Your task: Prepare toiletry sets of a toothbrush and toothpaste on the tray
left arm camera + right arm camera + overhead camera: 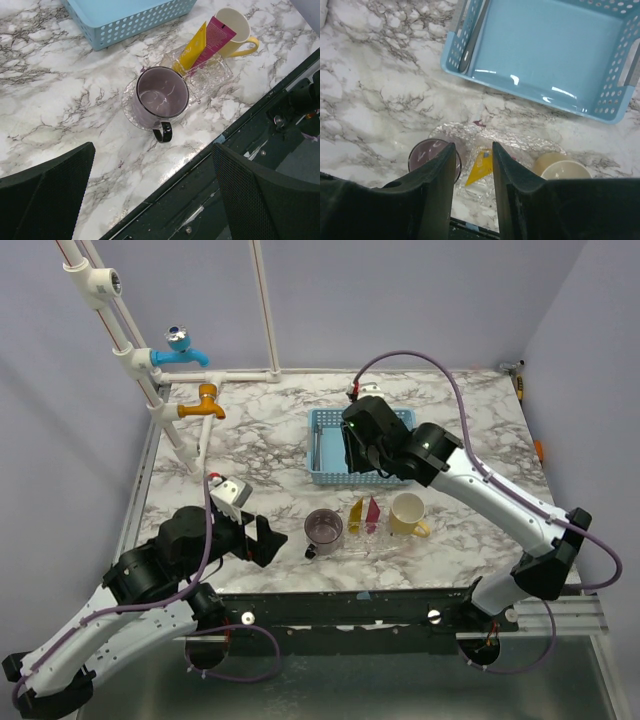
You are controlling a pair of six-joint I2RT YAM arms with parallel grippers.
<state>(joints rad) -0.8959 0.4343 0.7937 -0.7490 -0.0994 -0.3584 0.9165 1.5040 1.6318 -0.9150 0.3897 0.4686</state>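
A yellow toothpaste (192,50) and a magenta-pink toothpaste (215,35) stand leaning in the clear glass tray (220,75), between a mauve cup (161,97) and a cream mug (235,30). A slim grey toothbrush (472,32) lies along the left wall of the blue basket (545,50). My right gripper (473,146) hovers over the basket's near edge, jaws parted with nothing between them; below it show the yellow toothpaste (481,167) and the tray (520,142). My left gripper (154,150) hangs wide open and empty by the table's front edge, near the cup (323,528).
White pipes with a blue tap (182,352) and an orange tap (203,403) stand at the back left. The black front rail (350,605) runs along the table's near edge. Purple walls close in the sides and back.
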